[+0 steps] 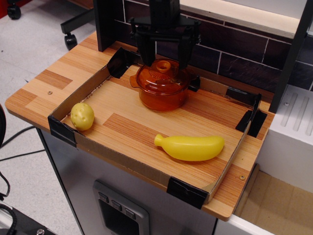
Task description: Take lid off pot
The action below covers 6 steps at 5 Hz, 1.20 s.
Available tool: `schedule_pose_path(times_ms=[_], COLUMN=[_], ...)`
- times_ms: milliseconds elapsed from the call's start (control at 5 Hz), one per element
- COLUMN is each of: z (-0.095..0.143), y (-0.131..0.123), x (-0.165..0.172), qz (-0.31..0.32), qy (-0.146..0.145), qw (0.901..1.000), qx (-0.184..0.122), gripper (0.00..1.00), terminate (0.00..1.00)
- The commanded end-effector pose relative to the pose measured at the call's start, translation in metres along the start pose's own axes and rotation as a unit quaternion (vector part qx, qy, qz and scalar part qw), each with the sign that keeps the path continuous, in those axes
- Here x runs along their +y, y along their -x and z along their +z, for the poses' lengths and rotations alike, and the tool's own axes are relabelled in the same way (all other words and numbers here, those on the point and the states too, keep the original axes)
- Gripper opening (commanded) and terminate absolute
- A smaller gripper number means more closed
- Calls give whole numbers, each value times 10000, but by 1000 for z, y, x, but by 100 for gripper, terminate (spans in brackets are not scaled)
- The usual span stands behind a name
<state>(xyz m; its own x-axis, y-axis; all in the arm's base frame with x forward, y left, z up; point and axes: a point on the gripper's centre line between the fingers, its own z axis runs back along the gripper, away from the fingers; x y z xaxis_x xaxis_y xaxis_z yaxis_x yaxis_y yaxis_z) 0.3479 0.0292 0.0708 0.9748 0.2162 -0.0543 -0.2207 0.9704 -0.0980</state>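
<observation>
Lid (163,75) is seen seated on the amber pot (162,94) at the back of the cardboard-walled bench (146,128), its ring knob (163,65) framed between the two black fingers of the tool (164,58), which are held apart on either side of it without clear contact; a yellow banana (190,147) and a potato (82,116) are set well apart nearer the front
</observation>
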Motion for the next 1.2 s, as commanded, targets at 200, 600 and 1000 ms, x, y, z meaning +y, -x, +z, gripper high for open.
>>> schedule_pose_path(times_ms=[200, 600, 1000], z=[-1, 12, 44], y=[-4, -5, -11], x=[2, 4, 9], qz=[-25, 148, 386], qy=[-162, -144, -66], qw=[9997, 9990, 9961], qx=[-199, -408, -796], gripper=[0, 0, 0], terminate=[0, 0, 0])
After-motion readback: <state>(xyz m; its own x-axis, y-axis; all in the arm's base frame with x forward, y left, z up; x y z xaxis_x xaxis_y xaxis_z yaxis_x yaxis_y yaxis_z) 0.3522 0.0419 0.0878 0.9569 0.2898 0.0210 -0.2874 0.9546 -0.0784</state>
